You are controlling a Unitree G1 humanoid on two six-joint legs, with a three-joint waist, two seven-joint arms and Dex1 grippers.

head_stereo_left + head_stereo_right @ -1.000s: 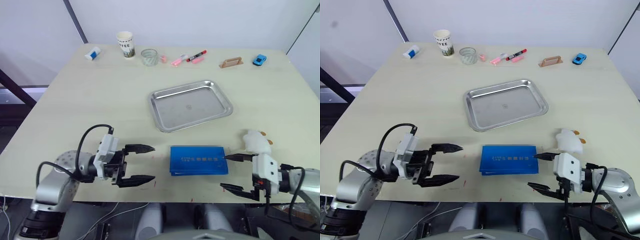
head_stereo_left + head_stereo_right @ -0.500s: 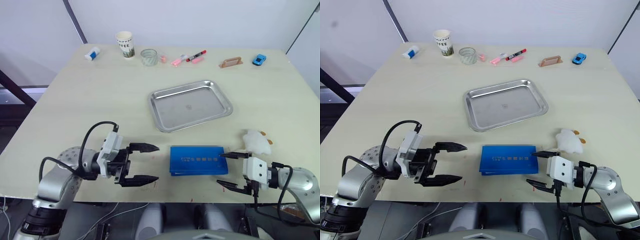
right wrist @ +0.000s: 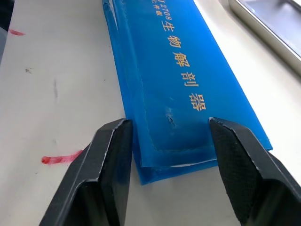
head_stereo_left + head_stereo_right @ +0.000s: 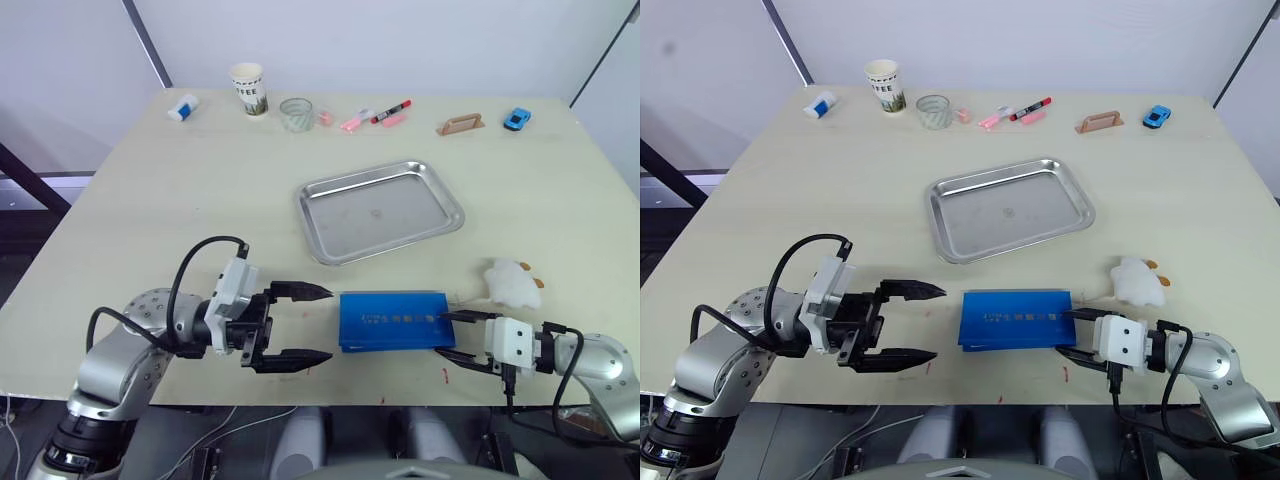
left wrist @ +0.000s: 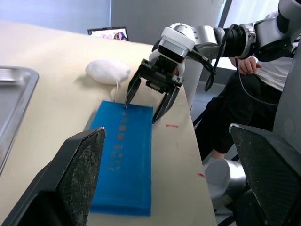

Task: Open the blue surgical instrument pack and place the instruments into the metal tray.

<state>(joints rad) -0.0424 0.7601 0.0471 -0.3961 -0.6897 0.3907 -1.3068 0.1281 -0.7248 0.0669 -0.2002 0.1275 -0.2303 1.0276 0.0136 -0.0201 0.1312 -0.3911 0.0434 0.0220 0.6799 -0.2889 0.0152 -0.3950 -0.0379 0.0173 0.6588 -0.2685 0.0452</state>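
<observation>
The blue surgical instrument pack (image 4: pixel 395 320) lies closed and flat near the table's front edge, pale lettering up. The instruments are hidden. Behind it sits the metal tray (image 4: pixel 382 210), with nothing in it. My right gripper (image 4: pixel 443 334) is open at the pack's right end. In the right wrist view one finger (image 3: pixel 108 179) stands beside the pack (image 3: pixel 174 80) and the other (image 3: pixel 244 174) over its end. My left gripper (image 4: pixel 330 323) is open, its tips a short gap from the pack's left edge. The left wrist view looks along the pack (image 5: pixel 123 160) to the right gripper (image 5: pixel 141 113).
A white plush toy (image 4: pixel 512 283) lies just behind my right gripper. Along the far edge stand a paper cup (image 4: pixel 249 88), a glass (image 4: pixel 297 113), markers (image 4: pixel 375 118), a wooden piece (image 4: pixel 462 124) and a blue toy car (image 4: pixel 517 119). A person (image 5: pixel 249 66) sits beyond the table's right side.
My right gripper has slid left and its fingers, closer together than before, now stand at the pack's right end. My left gripper has moved right, closer to the pack's left edge.
</observation>
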